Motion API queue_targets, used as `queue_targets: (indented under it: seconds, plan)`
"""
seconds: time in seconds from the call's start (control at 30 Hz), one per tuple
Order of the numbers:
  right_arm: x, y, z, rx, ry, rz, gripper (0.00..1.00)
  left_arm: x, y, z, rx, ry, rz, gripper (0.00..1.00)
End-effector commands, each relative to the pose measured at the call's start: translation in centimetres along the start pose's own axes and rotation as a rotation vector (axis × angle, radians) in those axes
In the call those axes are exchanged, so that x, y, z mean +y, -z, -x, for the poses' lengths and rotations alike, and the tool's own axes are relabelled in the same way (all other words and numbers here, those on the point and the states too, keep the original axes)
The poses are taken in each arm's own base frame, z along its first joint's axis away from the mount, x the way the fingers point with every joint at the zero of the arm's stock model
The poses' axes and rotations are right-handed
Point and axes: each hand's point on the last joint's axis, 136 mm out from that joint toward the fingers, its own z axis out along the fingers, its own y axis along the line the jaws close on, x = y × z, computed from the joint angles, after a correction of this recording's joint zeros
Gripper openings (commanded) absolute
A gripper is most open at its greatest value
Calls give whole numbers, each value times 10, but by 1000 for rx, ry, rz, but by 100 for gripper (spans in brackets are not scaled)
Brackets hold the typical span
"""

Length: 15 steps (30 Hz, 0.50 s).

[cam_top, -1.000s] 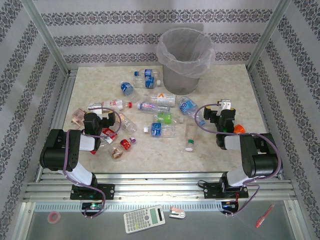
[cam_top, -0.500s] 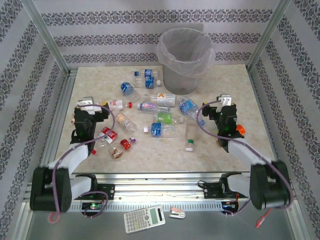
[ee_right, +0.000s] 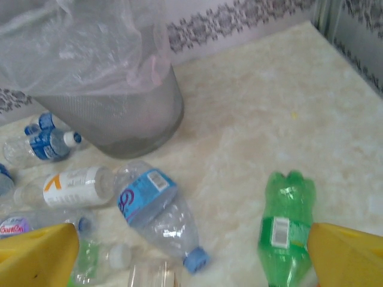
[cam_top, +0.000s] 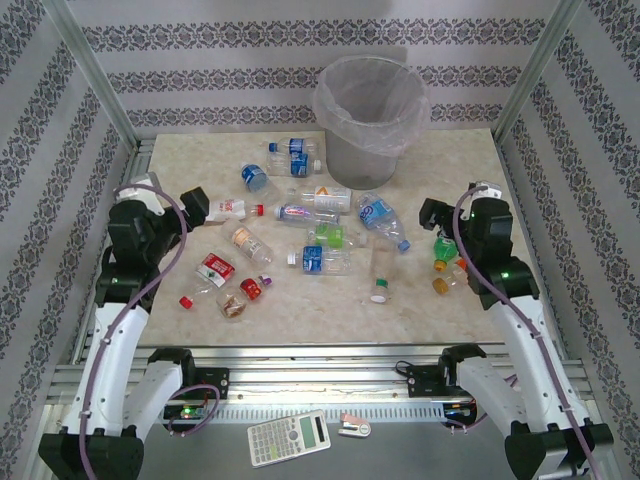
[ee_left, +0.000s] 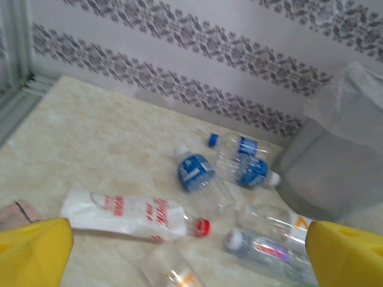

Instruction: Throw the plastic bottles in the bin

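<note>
Nearest, left gripper [ee_left: 190, 257]: yellow fingers [ee_left: 33, 254] spread fully, nothing between them. Almost under the jaws, clear bottle with orange print [ee_left: 169, 270], cut off by the frame edge. Just ahead and slightly left, red-capped bottle with white-and-red label [ee_left: 128, 212], lying flat. Farther ahead, blue-labelled bottle [ee_left: 194, 173], then a blue-labelled pair [ee_left: 246, 166] lying against each other. Beyond these and to the right, mesh bin [ee_left: 332, 170] with bag liner [ee_left: 359, 89].

Likewise right gripper [ee_right: 191, 254]: fully parted, empty. Just ahead and to the right, green bottle [ee_right: 286, 224] on its side. Ahead and left, crushed bottle with blue label and blue cap [ee_right: 152, 209]; farther left, white-labelled bottle with orange mark [ee_right: 75, 186]. Far ahead and left, the mesh bin, bag liner overhanging its rim.

Hazards, judged from this layout:
- round bodies apt to roll or skid away if pinched off-centre or nudged by one finger first;
- crushed walls apt to buckle and slip from a light pinch;
- two neighbours caught at once among touching bottles;
- pinkish item [ee_left: 15, 212] beside the left finger mistaken for a bottle;
- bag liner snagged by a finger or folded over the opening at release;
- release short of the rim, bottle back on the table [cam_top: 330, 305].
</note>
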Motion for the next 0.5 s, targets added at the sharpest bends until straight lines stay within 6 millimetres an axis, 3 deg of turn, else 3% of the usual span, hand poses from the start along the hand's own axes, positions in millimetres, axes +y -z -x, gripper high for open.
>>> queue_targets:
  seconds: [0.0, 0.2, 0.47]
  plan:
    - [-30, 10, -53, 300, -179, -145, 98, -15, 3, -40, 227, 89, -61, 100]
    - [-64, 10, -75, 445, -359, -276, 98, -53, 3, -45, 304, 37, -158, 100]
    - [-111, -19, -107, 550, -480, -391, 93, -108, 6, -64, 376, -148, -272, 100]
